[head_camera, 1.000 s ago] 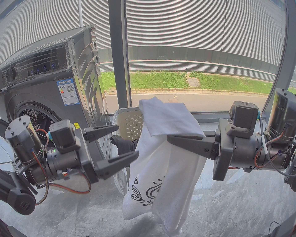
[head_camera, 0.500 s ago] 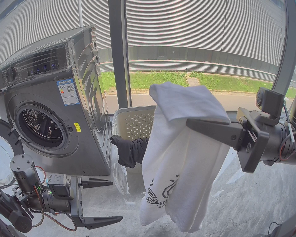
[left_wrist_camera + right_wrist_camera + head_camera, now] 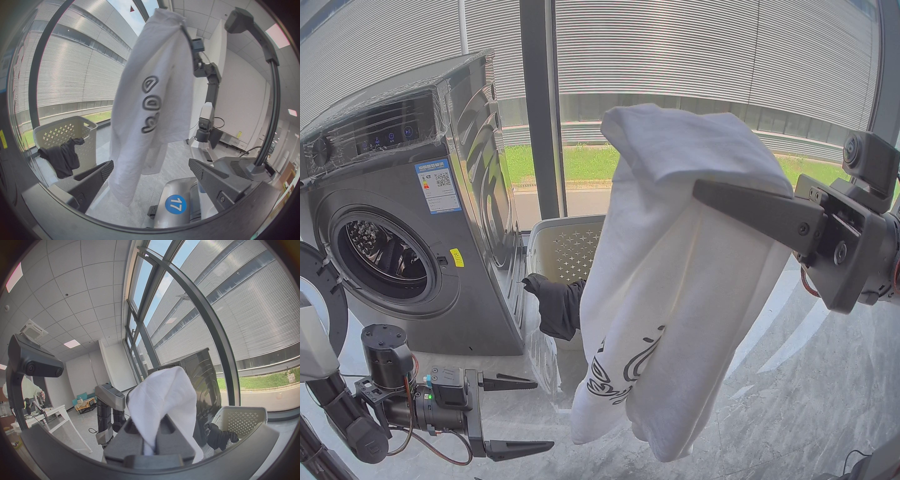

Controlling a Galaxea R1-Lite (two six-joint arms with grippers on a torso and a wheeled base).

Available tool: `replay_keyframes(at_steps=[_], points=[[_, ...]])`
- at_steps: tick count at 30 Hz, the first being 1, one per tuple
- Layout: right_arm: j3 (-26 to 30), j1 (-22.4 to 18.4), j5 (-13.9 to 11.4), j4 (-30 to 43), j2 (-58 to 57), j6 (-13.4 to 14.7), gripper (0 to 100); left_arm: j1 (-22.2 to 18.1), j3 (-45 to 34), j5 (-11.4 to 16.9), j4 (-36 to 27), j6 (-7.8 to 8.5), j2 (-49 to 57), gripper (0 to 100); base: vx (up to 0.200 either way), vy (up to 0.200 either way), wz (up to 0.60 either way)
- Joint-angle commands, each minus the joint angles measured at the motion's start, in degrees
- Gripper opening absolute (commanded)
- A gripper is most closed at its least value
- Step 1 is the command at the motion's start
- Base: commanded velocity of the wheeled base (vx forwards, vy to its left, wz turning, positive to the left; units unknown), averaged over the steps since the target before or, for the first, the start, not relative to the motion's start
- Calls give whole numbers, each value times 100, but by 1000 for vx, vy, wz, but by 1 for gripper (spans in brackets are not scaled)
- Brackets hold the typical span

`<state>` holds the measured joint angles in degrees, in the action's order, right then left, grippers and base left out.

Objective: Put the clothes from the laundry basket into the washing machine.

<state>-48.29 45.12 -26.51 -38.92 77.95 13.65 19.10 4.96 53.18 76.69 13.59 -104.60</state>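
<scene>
- A white shirt (image 3: pixel 675 281) with a dark printed design is clamped at its upper fold by the right gripper (image 3: pixel 706 190), whose jaws are closed tightly on the cloth.
- The shirt is held high in the air, and its lower end hangs free above the floor (image 3: pixel 800 406), in front of the laundry basket (image 3: pixel 565 247).
- A black garment (image 3: pixel 556 303) is draped over the basket's rim on the side nearest the washing machine (image 3: pixel 425 187), with part of it hanging down the outside wall.
- The basket is placed on the floor just beside the machine's right flank and before a large window (image 3: pixel 675 62).
- The machine's round door (image 3: pixel 334 294) is swung open to the left, so the drum opening (image 3: pixel 384 256) is exposed.
- The left gripper (image 3: pixel 544 414) is held well above the floor in front of the machine. Its jaws are spread wide and nothing is held between them.
</scene>
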Motion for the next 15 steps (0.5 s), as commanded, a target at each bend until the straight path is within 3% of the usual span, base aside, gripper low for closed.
replay_keyframes(at_steps=[1,6,9,15], points=[[-67,59,-82,8,1,6,0,-390,383,26,21,21,-729,100,0,0,0],[-93,94,-231,8,-8,50,0,-618,936,123,56,21,-984,100,0,0,0],[-128,217,-231,8,-8,208,0,-337,893,351,92,21,-957,100,0,0,0],[-155,305,-231,8,10,401,0,32,866,395,92,21,-940,100,0,0,0]])
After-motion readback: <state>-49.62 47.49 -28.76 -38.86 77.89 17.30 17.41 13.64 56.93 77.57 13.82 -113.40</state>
